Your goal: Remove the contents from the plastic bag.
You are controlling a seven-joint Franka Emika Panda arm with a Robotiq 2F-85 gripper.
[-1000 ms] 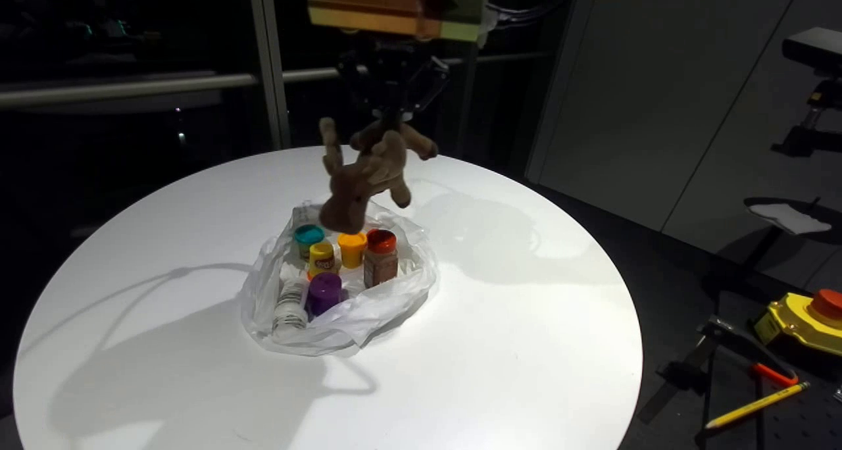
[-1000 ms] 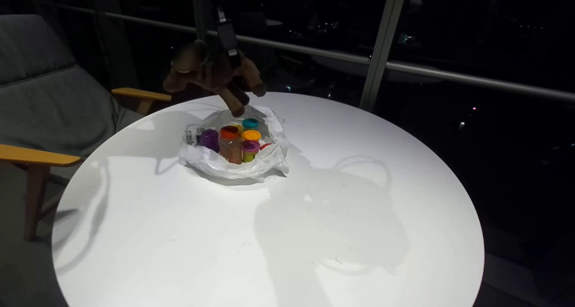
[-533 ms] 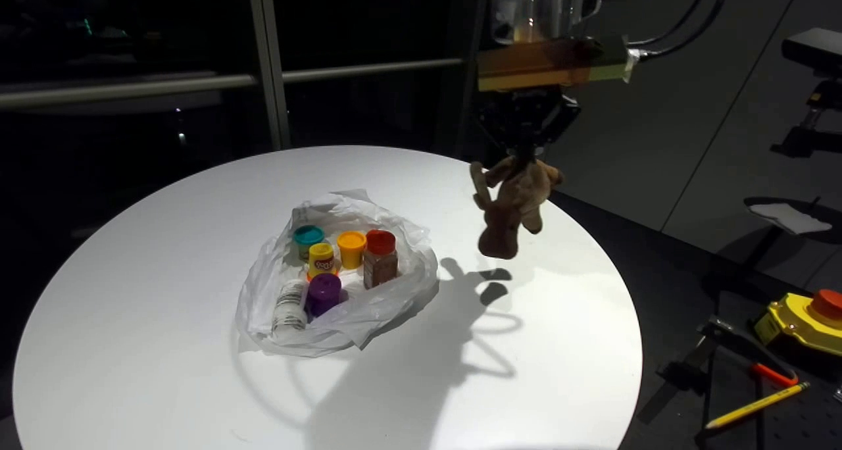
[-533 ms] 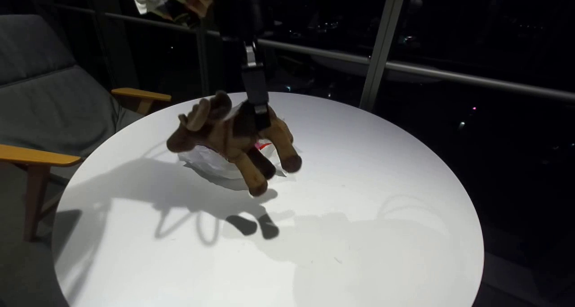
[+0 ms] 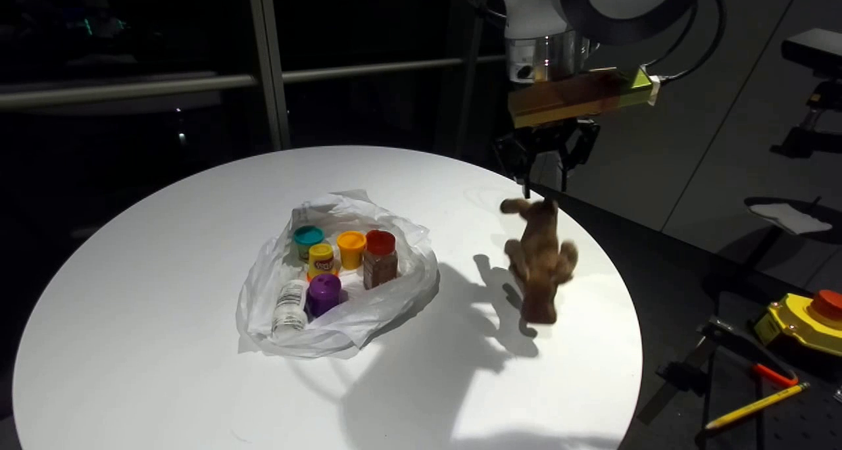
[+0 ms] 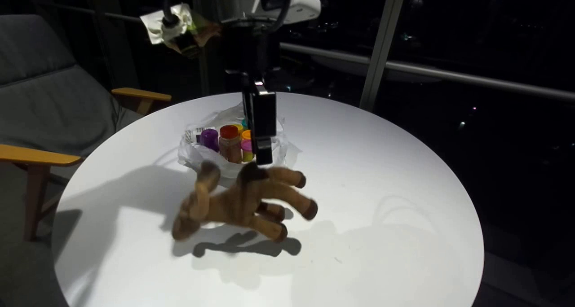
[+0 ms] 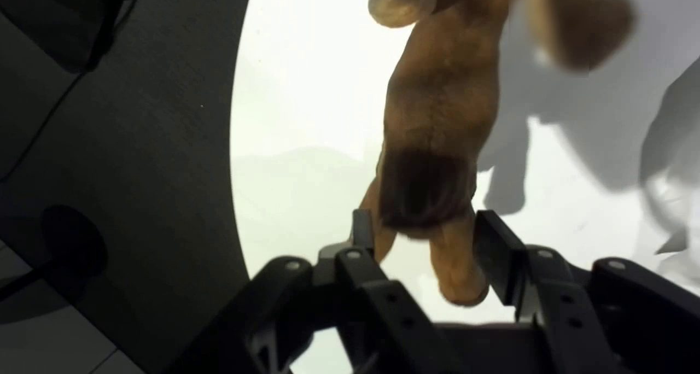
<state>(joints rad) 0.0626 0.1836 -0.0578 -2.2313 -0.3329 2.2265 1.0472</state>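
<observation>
The brown item from the contents looks like a plush moose (image 5: 541, 259) (image 6: 238, 203) (image 7: 443, 89). It is blurred, just below my gripper (image 5: 545, 190) (image 7: 425, 221), its shadow apart from it on the tabletop. My fingers are spread and no longer pinch it. Left of it in an exterior view lies the wrinkled plastic bag (image 5: 388, 313), opened out. Inside it sit a teal cup (image 5: 308, 238), a yellow cup (image 5: 321, 258), an orange cup (image 5: 352, 246), a purple cup (image 5: 324, 295), a red-lidded clear bottle (image 5: 381, 266) and a white printed container (image 5: 289, 305). A pink-lidded cup (image 6: 247, 150) shows in an exterior view.
The round white table (image 5: 164, 371) carries everything; its edge (image 7: 232, 144) runs close beside the moose in the wrist view. Beyond it stands a dark surface with a yellow box with a red button (image 5: 806, 322) and a pencil (image 5: 756, 405). A grey chair (image 6: 40, 87) stands beside the table.
My gripper carried the moose away from above the bag, to the right in an exterior view, and lowered. Its jaws have since opened, and the moose has dropped out of them.
</observation>
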